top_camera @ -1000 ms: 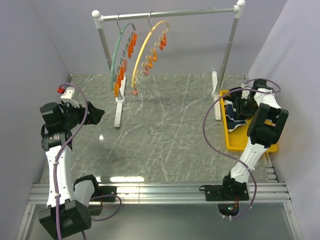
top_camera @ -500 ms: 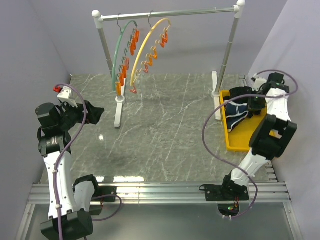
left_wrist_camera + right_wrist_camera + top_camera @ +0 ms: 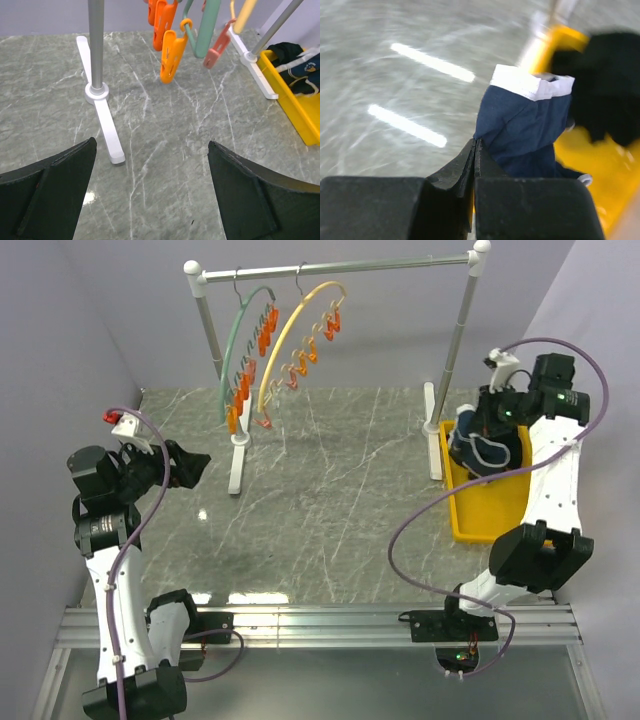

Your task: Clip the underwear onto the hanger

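Observation:
The navy-blue underwear [image 3: 484, 451] with white trim hangs bunched above the yellow tray [image 3: 492, 508], and my right gripper [image 3: 492, 423] is shut on it. In the right wrist view the jaws [image 3: 476, 143] are pressed together on the edge of the underwear [image 3: 525, 125], whose white waistband points away. The yellow arc-shaped hanger [image 3: 287, 332] hangs by its hook from the rail at the back, with orange clips [image 3: 305, 356] along it. My left gripper [image 3: 196, 464] stands open at the left, far from both. In its wrist view the left gripper [image 3: 151, 144] holds nothing over the marble.
A green arc-shaped hanger [image 3: 234, 345] with orange clips [image 3: 172, 55] hangs left of the yellow one on the white rack [image 3: 340, 267]. The rack's feet [image 3: 107, 127] stand on the marble table. A black clothing pile [image 3: 610, 85] lies in the tray at the far right.
My right arm has risen from the tray and swung up and back, its gripper closing on the underwear and lifting it. The left arm has barely moved.

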You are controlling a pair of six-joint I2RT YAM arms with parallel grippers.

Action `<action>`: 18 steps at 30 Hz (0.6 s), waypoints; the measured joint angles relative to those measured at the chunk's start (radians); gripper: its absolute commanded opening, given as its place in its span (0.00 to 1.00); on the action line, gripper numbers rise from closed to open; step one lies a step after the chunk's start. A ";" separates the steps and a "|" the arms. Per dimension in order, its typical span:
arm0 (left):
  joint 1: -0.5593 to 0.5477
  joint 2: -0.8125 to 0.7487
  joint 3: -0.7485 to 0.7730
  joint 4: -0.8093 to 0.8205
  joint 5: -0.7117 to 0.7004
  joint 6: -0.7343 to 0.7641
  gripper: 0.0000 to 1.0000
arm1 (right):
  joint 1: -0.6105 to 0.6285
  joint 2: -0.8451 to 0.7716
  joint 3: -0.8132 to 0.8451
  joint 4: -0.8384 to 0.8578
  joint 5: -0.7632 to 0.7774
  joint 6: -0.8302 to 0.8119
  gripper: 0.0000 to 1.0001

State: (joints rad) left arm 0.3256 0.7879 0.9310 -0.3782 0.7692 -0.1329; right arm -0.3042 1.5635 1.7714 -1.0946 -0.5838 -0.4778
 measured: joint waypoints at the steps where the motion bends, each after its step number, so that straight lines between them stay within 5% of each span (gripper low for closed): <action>1: 0.000 -0.001 0.003 0.002 0.005 -0.008 0.99 | 0.028 -0.016 0.006 -0.014 -0.021 -0.002 0.00; 12: 0.000 -0.051 0.006 0.023 0.047 -0.042 0.99 | 0.277 -0.289 -0.038 -0.036 -0.303 0.064 0.00; 18: 0.000 -0.051 0.006 0.038 0.056 -0.050 0.99 | 0.475 -0.386 -0.209 0.160 -0.419 0.240 0.00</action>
State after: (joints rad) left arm 0.3252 0.7368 0.9375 -0.3401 0.8257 -0.1825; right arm 0.1711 1.1774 1.5627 -0.9344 -1.0031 -0.2382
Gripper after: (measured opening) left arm 0.994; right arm 0.007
